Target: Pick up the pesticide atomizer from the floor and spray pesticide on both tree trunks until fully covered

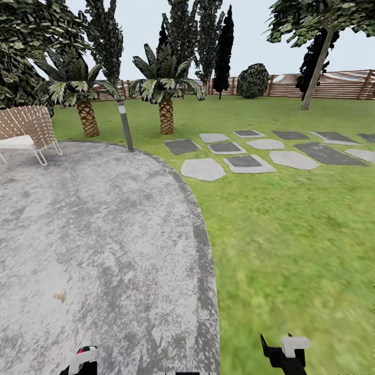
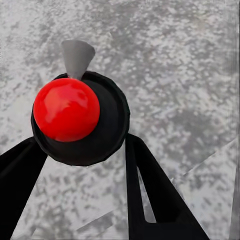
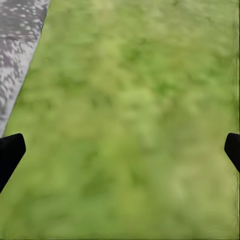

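The pesticide atomizer (image 2: 107, 127) is a dark bottle with a round red top (image 2: 66, 109) and a grey nozzle (image 2: 77, 57). My left gripper (image 2: 82, 152) is shut on it, above the grey speckled floor (image 2: 175, 65). In the head view the left gripper (image 1: 86, 360) sits at the bottom edge with a bit of red at its tip. My right gripper (image 1: 284, 354) is low at the right and stands open (image 3: 121, 150) over grass with nothing between its fingers. One tree with a pale leaning trunk (image 1: 315, 73) stands far off at the right, near the fence (image 1: 338, 86).
The floor (image 1: 94, 234) ends in a curved edge against the lawn (image 1: 291, 234). Flat stepping stones (image 1: 250, 162) cross the grass ahead. A grey bollard lamp (image 1: 125, 127), two palms (image 1: 166, 114) and a woven chair (image 1: 26, 133) stand at the paving's far side.
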You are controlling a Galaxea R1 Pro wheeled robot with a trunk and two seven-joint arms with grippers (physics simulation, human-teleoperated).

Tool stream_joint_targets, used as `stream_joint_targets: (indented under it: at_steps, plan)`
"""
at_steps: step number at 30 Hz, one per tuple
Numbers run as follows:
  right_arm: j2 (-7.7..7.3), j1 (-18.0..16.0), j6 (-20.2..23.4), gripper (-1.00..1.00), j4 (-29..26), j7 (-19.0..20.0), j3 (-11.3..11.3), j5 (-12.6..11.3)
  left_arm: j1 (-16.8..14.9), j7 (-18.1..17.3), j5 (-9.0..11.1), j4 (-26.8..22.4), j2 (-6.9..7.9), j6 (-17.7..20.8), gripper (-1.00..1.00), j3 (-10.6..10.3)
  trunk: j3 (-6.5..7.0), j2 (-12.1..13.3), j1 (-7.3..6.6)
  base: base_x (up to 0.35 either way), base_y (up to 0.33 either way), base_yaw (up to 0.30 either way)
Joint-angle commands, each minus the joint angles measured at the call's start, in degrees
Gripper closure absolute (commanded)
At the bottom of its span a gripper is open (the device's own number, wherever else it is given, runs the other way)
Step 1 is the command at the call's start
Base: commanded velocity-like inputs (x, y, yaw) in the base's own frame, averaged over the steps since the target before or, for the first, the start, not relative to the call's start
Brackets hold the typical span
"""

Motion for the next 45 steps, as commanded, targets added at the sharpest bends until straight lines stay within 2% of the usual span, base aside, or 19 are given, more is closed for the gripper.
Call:
stream_joint_targets:
  at_steps: [1, 7, 17, 45]
  plan:
    - [0.03, 0.03, -1.43, -1.0, 0.65, -0.03, -0.01, 0.0, 0.06, -0.19, 0.09, 0.08, 0.19, -0.17, 1.0, 0.19, 0.26, 0.0, -0.03, 0.0, 0.0, -0.194]
    - [0.19, 0.14, -3.45, -1.0, 2.01, -0.03, -0.01, 0.0, 0.2, -0.19, 0.15, 0.46, 0.55, -0.17, 1.0, 0.2, 1.56, 2.41, -1.35, 0.0, 0.0, -0.084]
    - [0.74, 0.16, -3.55, -1.0, 4.04, 0.05, 0.08, -0.08, 0.2, -0.11, 0.14, 0.68, 0.6, -0.16, 1.0, 0.22, 3.37, 6.42, -3.55, 0.0, 0.0, -0.033]
    - [0.75, 0.15, -3.55, -1.0, 4.76, 0.05, 0.08, -0.08, 0.25, -0.01, 0.15, 0.73, 0.58, -0.16, 1.0, 0.21, 8.44, 17.65, -9.7, 0.0, 0.0, -0.256]
